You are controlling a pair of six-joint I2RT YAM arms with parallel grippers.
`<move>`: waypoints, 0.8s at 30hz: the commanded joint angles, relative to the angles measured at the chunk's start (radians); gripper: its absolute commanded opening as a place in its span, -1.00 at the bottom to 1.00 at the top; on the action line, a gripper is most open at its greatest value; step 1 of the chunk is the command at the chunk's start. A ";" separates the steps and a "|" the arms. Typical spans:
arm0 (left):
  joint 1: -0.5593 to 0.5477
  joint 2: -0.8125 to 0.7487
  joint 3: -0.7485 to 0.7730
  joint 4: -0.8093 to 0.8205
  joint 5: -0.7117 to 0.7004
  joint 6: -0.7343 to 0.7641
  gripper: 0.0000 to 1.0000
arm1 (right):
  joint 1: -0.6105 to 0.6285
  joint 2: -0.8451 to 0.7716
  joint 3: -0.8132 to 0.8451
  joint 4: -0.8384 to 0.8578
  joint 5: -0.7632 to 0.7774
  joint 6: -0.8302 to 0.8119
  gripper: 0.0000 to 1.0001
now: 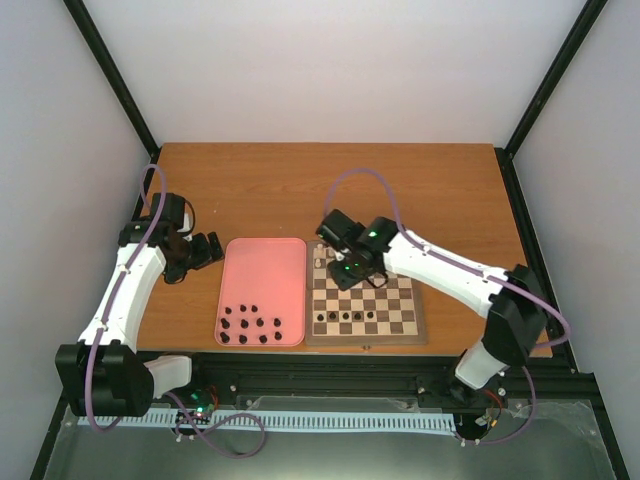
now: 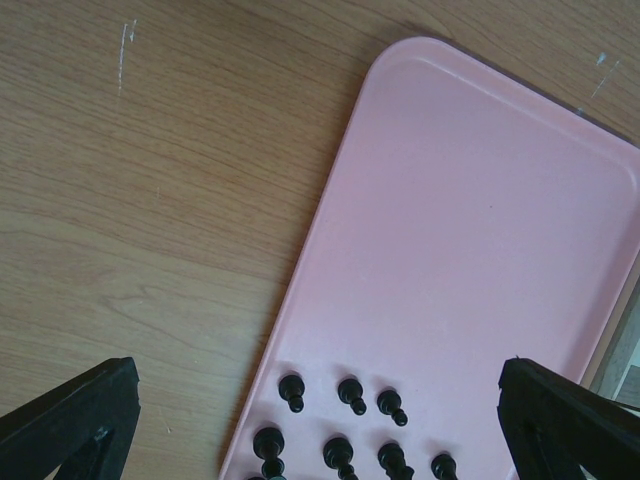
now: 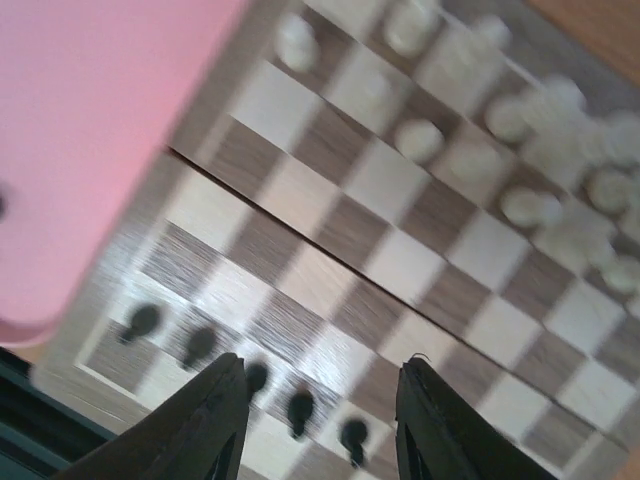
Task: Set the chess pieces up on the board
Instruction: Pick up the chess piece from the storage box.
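Right gripper (image 3: pixel 322 365) fingers, dark and tapered, fill the bottom of a blurred wrist view. They stand moderately apart with nothing between them, well above the board (image 3: pixel 330 250). Just beyond them a row of five dark pieces (image 3: pixel 255 377) stands on the board's second-nearest row of squares. Cream pieces (image 3: pixel 560 130) crowd the far edge, some bunched too tightly to count.

From overhead, the board (image 1: pixel 398 300) lies on the worktop (image 1: pixel 330 190), touching the right side of a pink tray (image 1: pixel 262 270). More dark pieces (image 1: pixel 252 325) wait at the tray's near end. The left gripper (image 2: pixel 318 370) hovers left of the tray, spread wide and empty.

The step appears to be filling the dark side. To do it well, the right gripper should stay high while swinging away, so its fingers clear the standing row. Each tiny piece is best pinched near its head, kept upright, and set down centred on its square.
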 commanded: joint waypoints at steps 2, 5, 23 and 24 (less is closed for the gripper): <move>0.007 -0.005 0.022 0.015 -0.007 0.014 0.99 | 0.079 0.121 0.174 0.042 -0.073 -0.032 -0.16; 0.007 0.001 0.005 0.022 0.019 0.004 0.99 | 0.121 0.218 0.261 0.066 -0.108 -0.057 -0.16; 0.008 0.018 -0.063 0.039 0.073 0.001 0.99 | 0.236 0.603 0.557 0.164 -0.326 -0.185 -0.15; 0.007 0.017 -0.064 0.036 0.071 0.004 0.99 | 0.236 0.616 0.567 0.166 -0.336 -0.189 -0.15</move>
